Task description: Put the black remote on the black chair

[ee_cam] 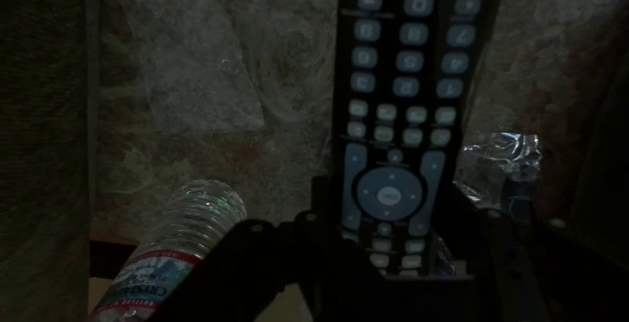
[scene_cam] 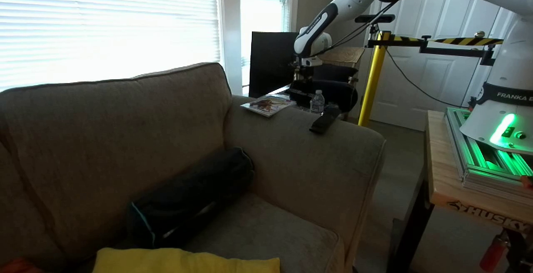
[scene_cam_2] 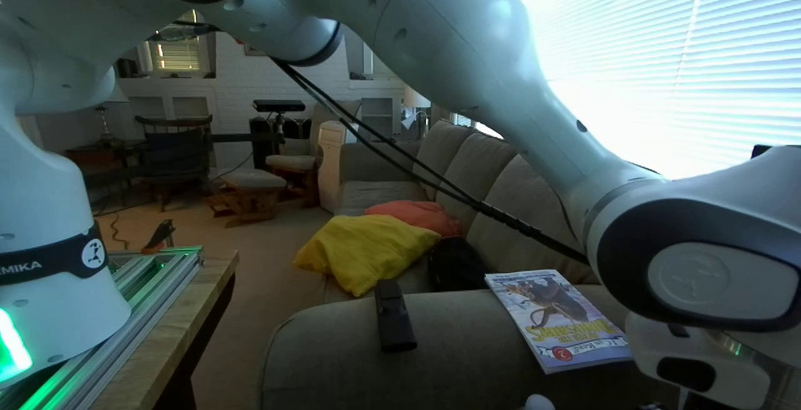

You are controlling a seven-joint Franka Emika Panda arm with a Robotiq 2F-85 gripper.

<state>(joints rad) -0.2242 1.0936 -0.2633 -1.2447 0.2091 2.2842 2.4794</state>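
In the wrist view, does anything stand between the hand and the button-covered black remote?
Nothing visible does: the hand grips the black remote directly, by its long edges. The plastic bottle stands to the left in that view, outside the grip.

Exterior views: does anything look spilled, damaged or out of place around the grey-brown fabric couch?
No spill or damage shows. The yellow fabric cushion looks askew: slumped, with one corner apparently poking past the front edge of the couch seat.

Black remote (ee_cam: 404,125), yellow-and-black striped beam (scene_cam: 456,41)
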